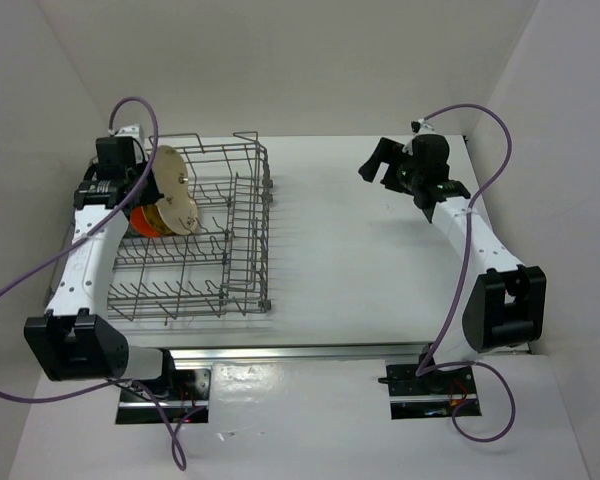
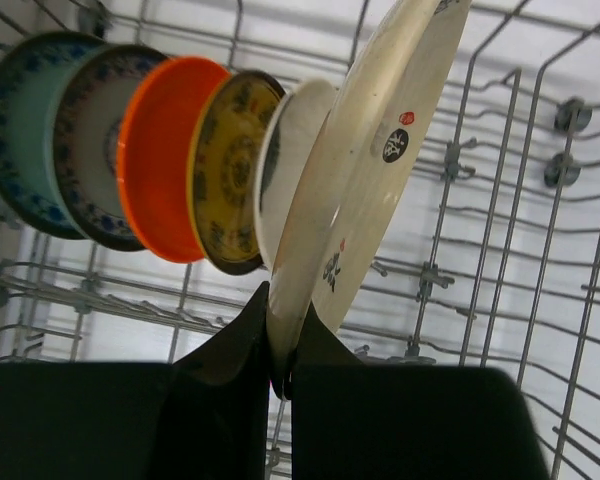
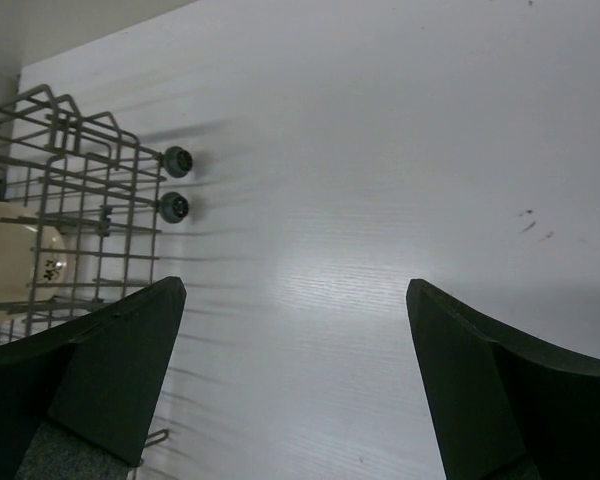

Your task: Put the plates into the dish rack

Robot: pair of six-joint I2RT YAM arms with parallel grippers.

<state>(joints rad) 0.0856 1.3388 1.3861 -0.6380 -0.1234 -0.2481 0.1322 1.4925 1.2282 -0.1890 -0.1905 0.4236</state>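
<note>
The grey wire dish rack stands at the left of the table. In the left wrist view, several plates stand upright in a row in the rack: two blue-green patterned, a plain orange one, a yellow-brown patterned one and a cream one. My left gripper is shut on the rim of a cream dark-marked plate, held tilted beside the row; it also shows in the top view. My right gripper is open and empty above the bare table; its fingers are spread wide.
White walls close in the table on the left, back and right. The rack's right wall with two small wheels faces the right gripper. Rows of upright tines fill the near part of the rack.
</note>
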